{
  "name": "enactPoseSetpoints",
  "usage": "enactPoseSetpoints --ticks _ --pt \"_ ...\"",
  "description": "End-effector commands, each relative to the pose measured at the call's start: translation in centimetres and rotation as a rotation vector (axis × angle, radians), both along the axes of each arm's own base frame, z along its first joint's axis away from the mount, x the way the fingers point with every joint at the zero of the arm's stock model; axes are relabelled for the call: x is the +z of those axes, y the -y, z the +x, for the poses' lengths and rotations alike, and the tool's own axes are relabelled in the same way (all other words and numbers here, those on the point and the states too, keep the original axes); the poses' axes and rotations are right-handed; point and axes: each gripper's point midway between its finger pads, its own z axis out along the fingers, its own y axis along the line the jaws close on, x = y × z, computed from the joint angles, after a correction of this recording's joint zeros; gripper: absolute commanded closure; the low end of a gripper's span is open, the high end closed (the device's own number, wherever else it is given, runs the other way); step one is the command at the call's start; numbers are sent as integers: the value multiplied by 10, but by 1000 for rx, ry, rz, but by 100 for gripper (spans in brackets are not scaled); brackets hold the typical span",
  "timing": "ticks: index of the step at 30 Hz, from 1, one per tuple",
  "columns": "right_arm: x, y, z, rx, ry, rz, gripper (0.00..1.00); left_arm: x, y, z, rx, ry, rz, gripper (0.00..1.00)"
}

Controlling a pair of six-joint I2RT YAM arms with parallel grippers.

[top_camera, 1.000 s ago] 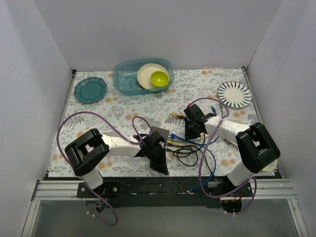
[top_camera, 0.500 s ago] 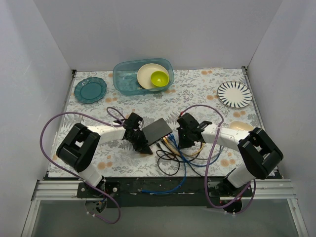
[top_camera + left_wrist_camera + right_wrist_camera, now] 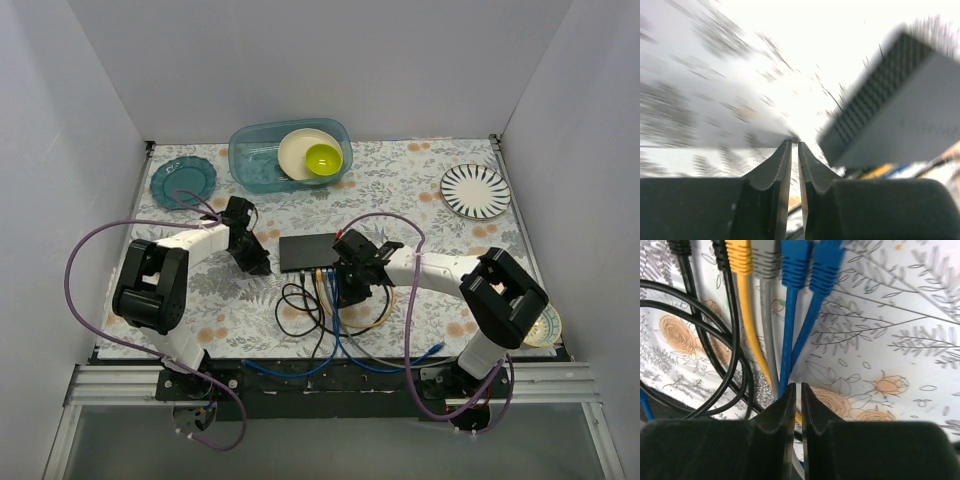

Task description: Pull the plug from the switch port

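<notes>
The switch (image 3: 308, 251) is a flat black box lying on the floral cloth at mid table. Several cables (image 3: 330, 305) run from its near edge towards me. In the right wrist view, black, yellow (image 3: 740, 255), grey and two blue plugs (image 3: 812, 260) stand in a row at the top. My right gripper (image 3: 348, 283) hangs over these cables just near of the switch; its jaws (image 3: 795, 386) are shut and hold nothing. My left gripper (image 3: 256, 262) is shut and empty, just left of the switch (image 3: 910, 110), with a small gap between them.
A teal see-through tub (image 3: 262, 165) with a cream plate and a lime bowl stands at the back. A teal plate (image 3: 183, 181) lies back left and a striped plate (image 3: 475, 190) back right. Loose cable loops (image 3: 300, 300) spread towards the near edge.
The switch has moved back and now lies flat and square. My left gripper has swung back and left, away from it. My right gripper has moved left over the cables.
</notes>
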Motion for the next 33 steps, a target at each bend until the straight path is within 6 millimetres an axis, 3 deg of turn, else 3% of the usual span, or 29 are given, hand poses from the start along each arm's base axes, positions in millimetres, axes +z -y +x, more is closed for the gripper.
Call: enactPoseSetpoints --ticks 1,4,6,9,12,15,18,20,22,23,24,28,32,33 --pt "31 14 25 -76 146 -34 83 11 -48 17 45 64 151 88" --pt "26 37 25 -100 168 -87 83 16 -52 15 39 76 158 87" --pt "11 52 15 -90 144 -130 83 8 -49 5 29 56 135 87" --pt "-11 60 -1 -68 83 -147 87 -7 -37 -10 2 12 59 87" --pt "-22 55 -6 -45 68 -147 88 -11 -22 -12 -16 7 -34 87" --pt "-25 42 -10 2 58 -130 89 -8 -4 -10 -46 12 -134 87" --pt "-21 16 -10 69 76 -97 88 0 14 -2 -82 31 -231 87" --pt "-12 -12 -14 138 74 -36 89 7 21 5 -96 48 -275 86" --pt "-19 -30 -25 194 32 -17 88 14 25 16 -107 79 -285 85" --pt "-12 -45 -22 215 41 15 89 14 25 20 -110 83 -282 84" --pt "-21 -48 -28 244 18 -12 88 13 23 23 -108 86 -262 83" --pt "-13 -55 -17 228 58 -27 88 18 16 42 -78 117 -211 80" --pt "12 -30 8 127 180 -102 83 33 -14 63 13 164 -86 78" --pt "28 -11 23 70 260 -164 82 47 -24 66 45 187 -43 77"
